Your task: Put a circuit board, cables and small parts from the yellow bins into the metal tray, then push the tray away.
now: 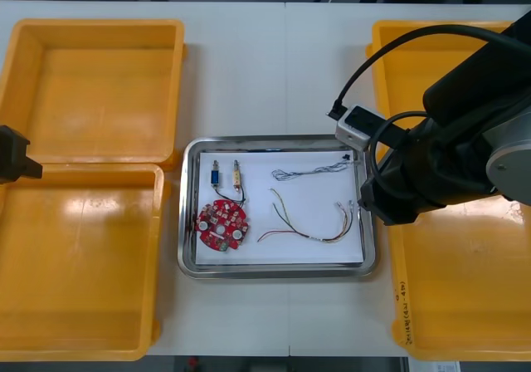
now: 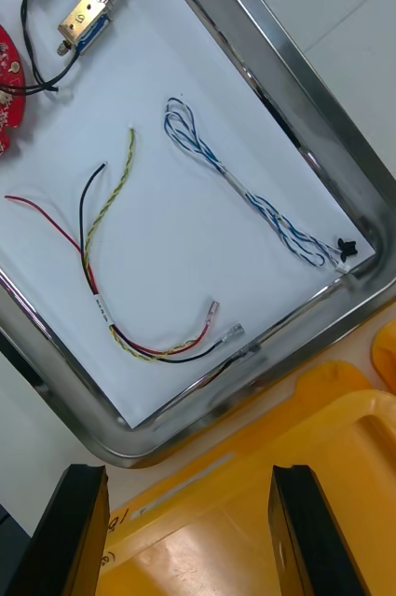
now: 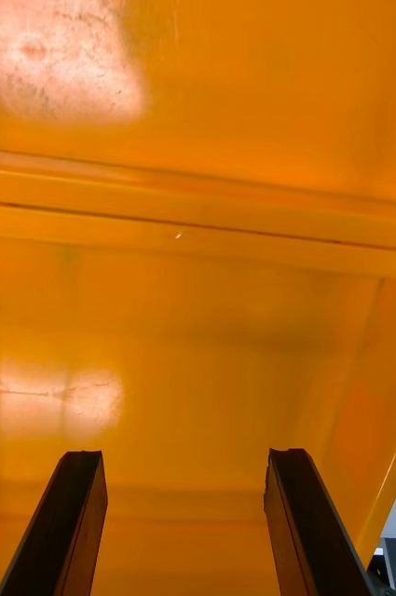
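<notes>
The metal tray (image 1: 188,260) stands mid-table, white inside. In it lie a round red circuit board (image 1: 221,225), two small metal parts (image 1: 215,175) joined by a black cable (image 1: 241,196), a twisted blue and white cable (image 1: 311,171) and a red and yellow cable (image 1: 307,227). My right arm (image 1: 431,173) hangs just past the tray's right rim. In the right wrist view my right gripper (image 2: 188,531) is open over an orange bin edge (image 2: 253,484), beside the tray rim (image 2: 384,214), with nothing between its fingers. My left gripper (image 3: 186,526) is open above an orange bin floor (image 3: 198,354).
Two yellow bins (image 1: 95,90) (image 1: 79,264) stand left of the tray, and two more (image 1: 415,56) (image 1: 465,297) stand on the right, partly under my right arm. My left arm (image 1: 12,154) sits at the far left edge. A small black piece (image 1: 345,154) lies in the tray's far right corner.
</notes>
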Robot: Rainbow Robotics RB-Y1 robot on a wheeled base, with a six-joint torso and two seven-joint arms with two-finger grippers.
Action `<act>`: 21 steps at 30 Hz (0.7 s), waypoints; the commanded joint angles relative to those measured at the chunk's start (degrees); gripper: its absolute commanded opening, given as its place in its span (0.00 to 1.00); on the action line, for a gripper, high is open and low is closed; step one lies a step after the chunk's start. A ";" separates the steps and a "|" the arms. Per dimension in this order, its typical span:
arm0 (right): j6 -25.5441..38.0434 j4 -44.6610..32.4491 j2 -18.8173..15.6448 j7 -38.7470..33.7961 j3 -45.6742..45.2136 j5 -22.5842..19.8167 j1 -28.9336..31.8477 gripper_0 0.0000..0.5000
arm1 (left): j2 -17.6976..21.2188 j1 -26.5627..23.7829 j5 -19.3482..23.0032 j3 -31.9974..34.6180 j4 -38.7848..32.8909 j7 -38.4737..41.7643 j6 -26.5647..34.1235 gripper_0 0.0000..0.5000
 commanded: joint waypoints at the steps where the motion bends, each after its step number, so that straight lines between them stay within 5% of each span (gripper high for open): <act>1: 0.16 -1.87 0.43 -1.17 5.99 1.89 -4.29 1.00 | 2.59 2.37 -0.18 1.96 -2.03 -4.60 0.38 1.00; 9: -0.33 -1.61 3.24 0.85 16.28 6.29 -6.49 1.00 | 2.59 3.95 -0.80 1.96 -2.03 -5.04 0.38 1.00; 21: -2.88 5.69 8.95 4.11 30.34 7.43 -13.61 1.00 | 2.59 4.04 -0.71 1.87 -2.03 -5.04 0.38 1.00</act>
